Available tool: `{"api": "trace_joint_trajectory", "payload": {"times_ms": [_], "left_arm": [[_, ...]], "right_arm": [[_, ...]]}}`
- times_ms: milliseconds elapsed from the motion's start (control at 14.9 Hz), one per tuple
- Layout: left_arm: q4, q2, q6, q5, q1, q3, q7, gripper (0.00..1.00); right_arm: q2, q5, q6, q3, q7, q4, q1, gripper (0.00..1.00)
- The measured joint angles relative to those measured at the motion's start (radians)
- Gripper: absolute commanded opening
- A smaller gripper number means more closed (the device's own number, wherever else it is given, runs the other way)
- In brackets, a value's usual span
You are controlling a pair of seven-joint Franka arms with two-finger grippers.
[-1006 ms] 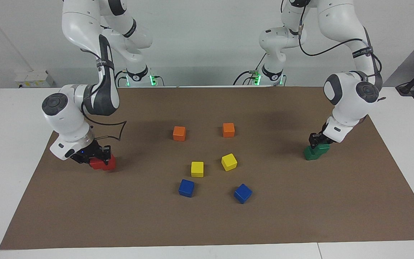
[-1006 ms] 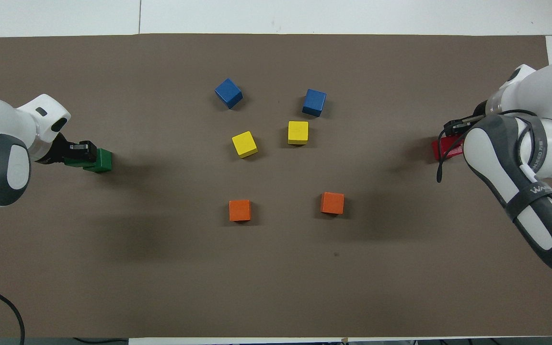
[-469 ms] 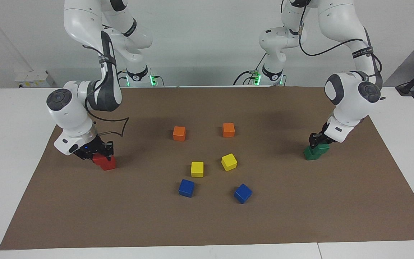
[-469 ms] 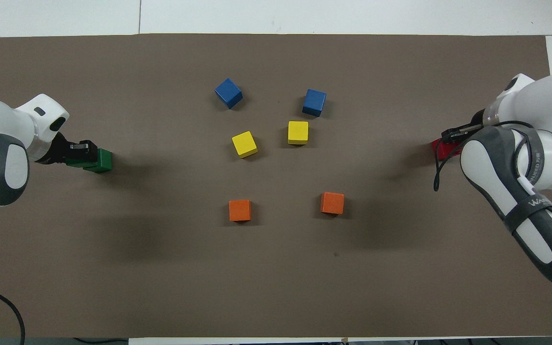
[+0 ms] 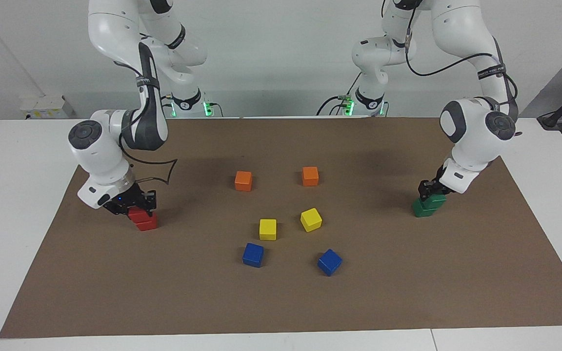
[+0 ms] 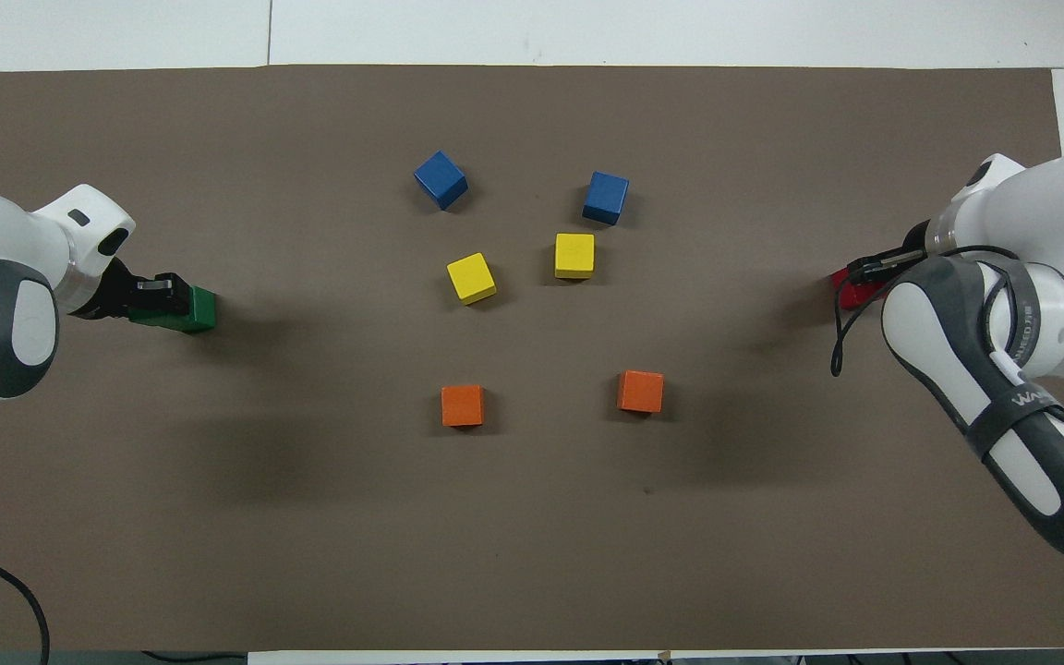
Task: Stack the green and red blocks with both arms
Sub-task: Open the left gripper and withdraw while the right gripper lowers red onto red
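Observation:
Toward the right arm's end of the brown mat (image 5: 281, 302), my right gripper (image 5: 133, 206) is shut on a red block (image 5: 139, 213). That block rests on a second red block (image 5: 147, 224), slightly offset. In the overhead view only a red edge (image 6: 850, 292) shows under the right gripper (image 6: 876, 269). Toward the left arm's end, my left gripper (image 5: 430, 190) is shut on a green block (image 5: 438, 199). It sits on the second green block (image 5: 422, 210), offset toward the robots. The green blocks (image 6: 194, 310) and the left gripper (image 6: 159, 291) also show in the overhead view.
Mid-mat lie two orange cubes (image 5: 243, 181) (image 5: 310, 176), two yellow cubes (image 5: 268, 229) (image 5: 311, 219) and two blue cubes (image 5: 253, 255) (image 5: 330, 262). They stand apart from both stacks. White table (image 5: 12, 161) surrounds the mat.
My right gripper has shifted its red block slightly sideways over the lower red block. My left gripper has kept its green block still over the lower green block.

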State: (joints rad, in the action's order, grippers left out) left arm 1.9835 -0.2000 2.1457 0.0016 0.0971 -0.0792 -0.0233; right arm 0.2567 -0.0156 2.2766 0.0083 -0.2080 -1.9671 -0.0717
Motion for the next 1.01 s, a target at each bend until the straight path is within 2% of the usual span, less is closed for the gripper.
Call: {"api": "trace_joint_trajectory", "payload": {"times_ms": [603,671,939,1006], "left_arm": [[0.0,0.0,0.0,0.0,-0.001,-0.005,-0.001,0.0],[0.001,0.0,0.0,0.0,-0.001,-0.006,-0.001,0.13],[0.004,-0.001,0.0,0.0,-0.001,-0.006,-0.001,0.23],[0.004,-0.001,0.0,0.0,-0.001,-0.006,-0.001,0.33]], "right_arm": [[-0.002,0.0,0.005,0.001,0.0,-0.007,0.0,0.0],[-0.002,0.0,0.005,0.001,0.0,-0.007,0.0,0.0],[-0.002,0.0,0.005,0.001,0.0,-0.008,0.0,0.0],[-0.002,0.0,0.005,0.001,0.0,-0.009,-0.001,0.0]]}}
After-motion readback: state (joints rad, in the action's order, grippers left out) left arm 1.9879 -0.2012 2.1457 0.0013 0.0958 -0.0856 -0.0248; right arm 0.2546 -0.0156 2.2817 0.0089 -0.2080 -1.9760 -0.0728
